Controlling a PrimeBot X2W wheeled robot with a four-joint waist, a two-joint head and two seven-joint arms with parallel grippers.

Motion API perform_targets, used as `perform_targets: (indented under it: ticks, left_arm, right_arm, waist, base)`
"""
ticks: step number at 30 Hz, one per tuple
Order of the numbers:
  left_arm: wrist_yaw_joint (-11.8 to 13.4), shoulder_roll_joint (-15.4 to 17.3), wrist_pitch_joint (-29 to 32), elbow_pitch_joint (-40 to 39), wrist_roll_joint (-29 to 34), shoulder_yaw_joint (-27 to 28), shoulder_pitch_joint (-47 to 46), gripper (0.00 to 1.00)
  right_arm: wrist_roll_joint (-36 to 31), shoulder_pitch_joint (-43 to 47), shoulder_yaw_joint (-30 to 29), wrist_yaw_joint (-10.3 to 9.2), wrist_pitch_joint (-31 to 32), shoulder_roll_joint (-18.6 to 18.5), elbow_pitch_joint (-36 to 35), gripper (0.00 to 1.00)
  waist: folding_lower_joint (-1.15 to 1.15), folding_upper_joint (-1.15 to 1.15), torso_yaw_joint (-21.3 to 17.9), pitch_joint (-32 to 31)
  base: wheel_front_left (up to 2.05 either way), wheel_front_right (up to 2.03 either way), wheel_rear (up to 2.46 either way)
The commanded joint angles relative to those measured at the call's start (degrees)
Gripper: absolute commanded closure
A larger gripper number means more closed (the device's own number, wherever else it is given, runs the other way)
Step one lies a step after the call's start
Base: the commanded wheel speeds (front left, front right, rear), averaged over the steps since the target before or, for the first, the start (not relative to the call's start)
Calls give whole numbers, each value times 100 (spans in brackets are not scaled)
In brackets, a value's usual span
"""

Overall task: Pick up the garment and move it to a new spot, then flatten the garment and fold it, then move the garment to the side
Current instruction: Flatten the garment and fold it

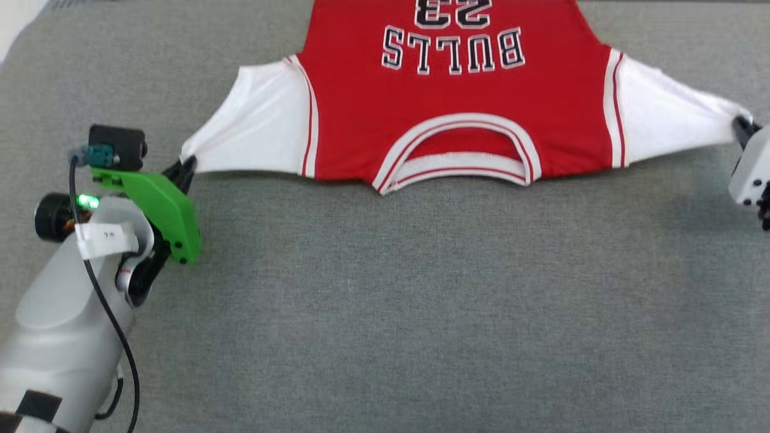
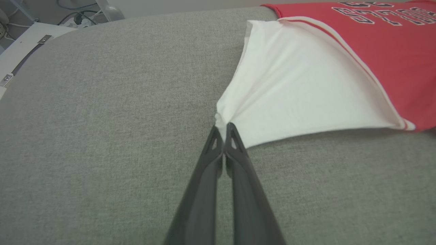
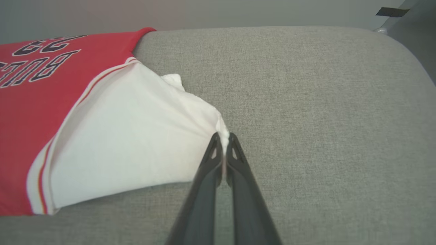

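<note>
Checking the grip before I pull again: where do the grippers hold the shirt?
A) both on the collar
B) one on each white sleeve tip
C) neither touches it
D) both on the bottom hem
B: the left gripper and right gripper are each shut on a white sleeve tip of the shirt.

- We read "BULLS" (image 1: 452,49) in black, white-outlined letters on the red front of the garment (image 1: 457,126). In the head view it stands upside down.
- Above it in that view we read "23" (image 1: 452,13), same style, upside down, cut by the top edge.
- Left wrist view: the lettering (image 2: 385,15) lies at a flat angle on the red cloth, cut off. We cannot read it whole.
- Right wrist view: we read "BULL" (image 3: 34,68) upside down, its end cut by the left edge, and "23" (image 3: 47,45) beyond it.
- White tag (image 1: 108,236) on the pale forearm (image 1: 54,325): small dark marks, too small to read.
</note>
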Motion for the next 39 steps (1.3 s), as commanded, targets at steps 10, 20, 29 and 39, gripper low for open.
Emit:
perform_targets:
  ticks: [10,20,29,39]
  left_arm:
    - [378,662,867,-1529,-500,-206,2022,100]
    - [934,1064,1390,-2924,-916,-251,3469,100]
    - [1121,1218,1681,-3989,-1210,-318,4124,100]
    - [1328,1342,1922,-5325,-1014,-357,3904,100]
  right_arm:
    - [1082,2262,-251,-13,1289,-421,-1269,100]
    - [1287,3993,-938,-13,2556,-448,-2531,100]
    - [924,4910,-1669,-13,3499,13,-3808,30]
    - [825,3823,-1846,-13,4382,231,-5478,0]
  waist:
    - [1,62,-91,-1106]
    - [1,62,-74,-1426]
    - [1,62,-15,-1306]
    - [1,62,368,-390]
  base:
    - [0,0,0]
    - [0,0,0]
    - [0,0,0]
    - [0,0,0]
